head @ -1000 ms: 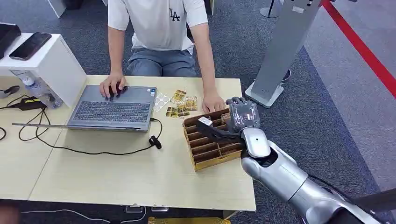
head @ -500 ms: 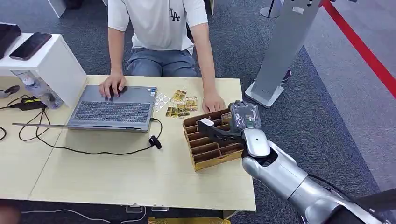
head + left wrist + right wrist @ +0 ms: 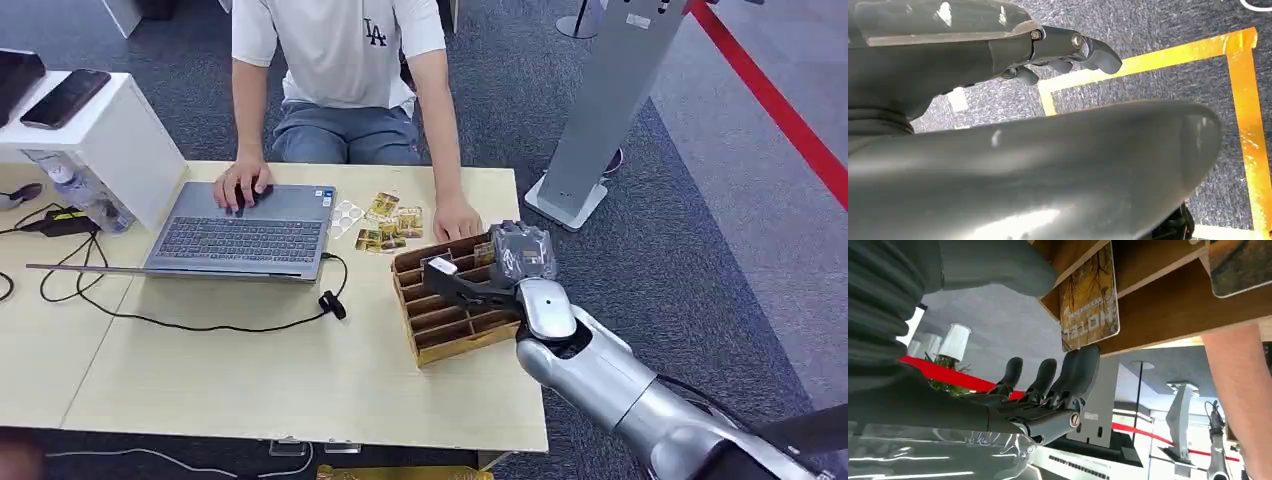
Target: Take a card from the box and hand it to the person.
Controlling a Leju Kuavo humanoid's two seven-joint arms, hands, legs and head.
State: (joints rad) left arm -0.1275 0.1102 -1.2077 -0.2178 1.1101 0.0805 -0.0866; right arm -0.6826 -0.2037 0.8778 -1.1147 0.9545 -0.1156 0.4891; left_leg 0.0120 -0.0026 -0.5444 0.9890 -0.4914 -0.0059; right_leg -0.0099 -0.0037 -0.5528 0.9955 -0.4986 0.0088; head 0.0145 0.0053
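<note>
A brown slotted box (image 3: 447,322) stands at the table's right edge. A gold card (image 3: 1090,305) printed "HOTEL" sticks out of its far right slot (image 3: 484,251). My right hand (image 3: 522,250) hangs over that corner of the box. In the right wrist view the right hand (image 3: 1048,385) has the card between its thumb (image 3: 998,265) and its dark fingers (image 3: 1082,365); one fingertip touches the card's edge and the card still sits in its slot. The person's hand (image 3: 457,220) rests on the table just behind the box. My left hand (image 3: 1068,47) hangs over the floor, holding nothing.
Several gold cards (image 3: 388,225) lie loose on the table (image 3: 250,380) between the box and a laptop (image 3: 240,232), on which the person's other hand rests. A black cable (image 3: 330,300) runs beside the box. A grey stand (image 3: 600,110) rises to the right of the table.
My right hand has sunk a little toward the box's far right corner, its fingers coming down around the card. The person and the box have stayed put.
</note>
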